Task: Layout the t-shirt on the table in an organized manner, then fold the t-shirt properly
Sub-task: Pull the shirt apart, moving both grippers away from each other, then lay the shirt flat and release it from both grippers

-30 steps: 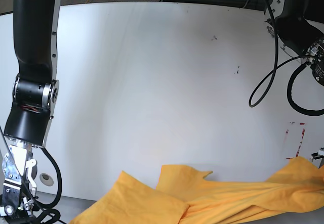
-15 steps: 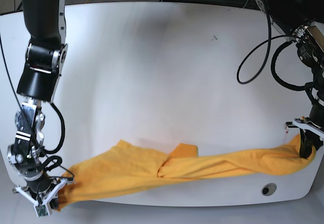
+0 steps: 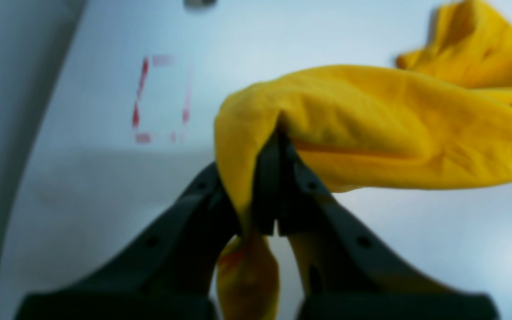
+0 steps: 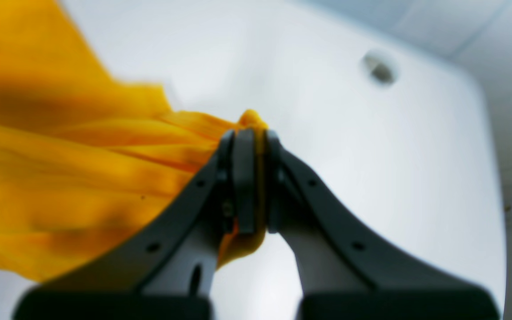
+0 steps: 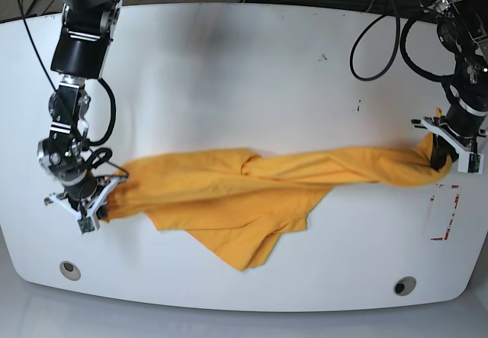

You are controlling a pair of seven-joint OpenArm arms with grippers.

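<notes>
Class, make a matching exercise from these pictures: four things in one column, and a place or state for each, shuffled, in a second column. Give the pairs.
Things:
1. orange-yellow cloth t-shirt
2. left gripper
3. red-outlined rectangle mark
4. round grey grommet hole

Places or states:
A. base view's lower-left table corner
B. stretched between both arms
C. fingers shut on one cloth end
D. bare white tabletop beside the left gripper

Pairs: 1-B, 2-C, 3-D, 4-A

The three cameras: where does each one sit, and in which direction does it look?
Base: high above, looking down on the glossy white table; both arms show.
Left wrist: on the left arm, facing along its shut left fingers gripping the orange-yellow cloth t-shirt.
Right wrist: on the right arm, facing along its shut right fingers.
All views share shirt and table.
</notes>
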